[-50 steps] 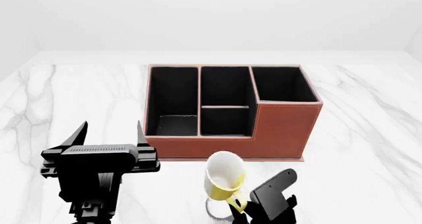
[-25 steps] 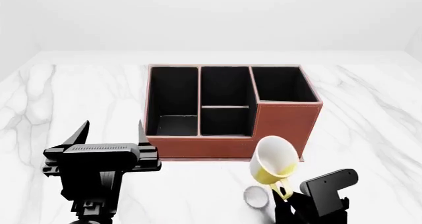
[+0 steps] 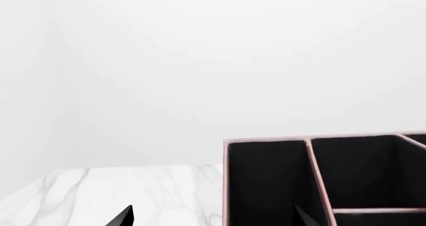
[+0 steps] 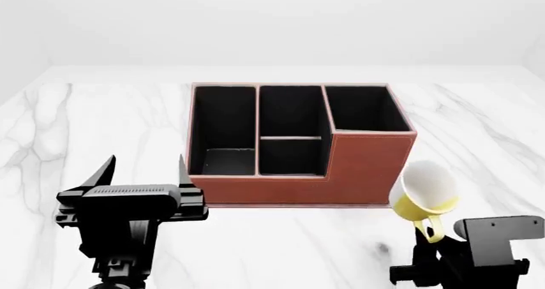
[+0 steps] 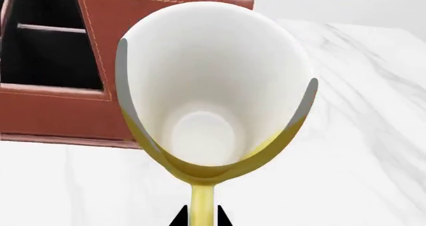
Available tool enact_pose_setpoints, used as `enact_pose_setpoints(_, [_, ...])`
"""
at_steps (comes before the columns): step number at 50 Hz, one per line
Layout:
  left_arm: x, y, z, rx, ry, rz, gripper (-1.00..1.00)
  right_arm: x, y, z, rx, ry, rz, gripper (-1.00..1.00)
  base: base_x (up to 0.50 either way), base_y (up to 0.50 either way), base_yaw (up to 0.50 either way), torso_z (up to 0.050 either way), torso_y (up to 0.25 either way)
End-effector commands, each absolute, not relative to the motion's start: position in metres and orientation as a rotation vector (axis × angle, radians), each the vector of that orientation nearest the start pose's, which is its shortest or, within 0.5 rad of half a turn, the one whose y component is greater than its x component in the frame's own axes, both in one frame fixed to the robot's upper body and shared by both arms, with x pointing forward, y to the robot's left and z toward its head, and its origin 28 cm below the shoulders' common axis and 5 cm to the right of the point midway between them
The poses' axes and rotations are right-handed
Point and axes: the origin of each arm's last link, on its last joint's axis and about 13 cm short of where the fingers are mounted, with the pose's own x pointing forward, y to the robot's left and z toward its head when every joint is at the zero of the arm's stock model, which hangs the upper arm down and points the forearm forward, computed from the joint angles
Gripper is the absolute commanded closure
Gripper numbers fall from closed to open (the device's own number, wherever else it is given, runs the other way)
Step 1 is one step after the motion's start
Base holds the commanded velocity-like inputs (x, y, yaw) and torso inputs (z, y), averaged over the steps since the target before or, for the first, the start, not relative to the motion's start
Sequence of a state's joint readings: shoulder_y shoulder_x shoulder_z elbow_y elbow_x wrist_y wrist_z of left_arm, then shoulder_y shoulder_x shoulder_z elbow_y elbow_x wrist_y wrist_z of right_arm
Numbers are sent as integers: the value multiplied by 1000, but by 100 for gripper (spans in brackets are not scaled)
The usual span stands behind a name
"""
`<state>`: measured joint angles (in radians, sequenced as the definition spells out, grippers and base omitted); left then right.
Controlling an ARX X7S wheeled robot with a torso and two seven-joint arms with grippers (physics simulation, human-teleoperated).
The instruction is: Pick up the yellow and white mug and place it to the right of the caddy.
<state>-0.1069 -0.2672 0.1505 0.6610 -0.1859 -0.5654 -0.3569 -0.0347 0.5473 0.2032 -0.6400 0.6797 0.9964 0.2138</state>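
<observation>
The yellow and white mug (image 4: pixel 425 190) hangs tilted in the air off the caddy's front right corner, held by its yellow handle (image 4: pixel 431 228). My right gripper (image 4: pixel 430 238) is shut on that handle; in the right wrist view the mug (image 5: pixel 211 94) fills the frame, with my right gripper (image 5: pixel 199 218) pinching the handle. The reddish-brown caddy (image 4: pixel 298 142) stands mid-table with black compartments; it also shows in the right wrist view (image 5: pixel 100 61) and the left wrist view (image 3: pixel 326 181). My left gripper (image 4: pixel 145 168) is open and empty, left of the caddy's front; in its own view its jaws (image 3: pixel 213 221) stand wide apart.
The white marble table (image 4: pixel 85 123) spreads on all sides of the caddy, with bare marble to the caddy's right (image 4: pixel 477 142). A plain white wall stands behind the table's back edge.
My right gripper has carried the mug to the right, from in front of the caddy's middle to its front right corner, and a little higher. The left arm has stayed still.
</observation>
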Motion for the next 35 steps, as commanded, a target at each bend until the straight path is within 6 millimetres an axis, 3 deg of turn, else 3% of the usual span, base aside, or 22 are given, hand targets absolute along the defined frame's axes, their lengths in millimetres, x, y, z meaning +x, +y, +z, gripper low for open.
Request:
enact_pose_setpoints(1, [205, 213, 128, 92, -172, 96, -100, 177, -207, 122, -105, 353, -157, 100, 0, 0, 0, 0, 0])
enact_pose_setpoints(20, [205, 214, 128, 92, -171, 99, -100, 210, -217, 134, -141, 351, -285, 100, 0, 0, 0, 0, 1])
enact_pose_setpoints(35, [204, 212, 130, 99, -173, 102, -100, 266, -221, 129, -105, 364, -257, 100, 0, 0, 0, 0, 1])
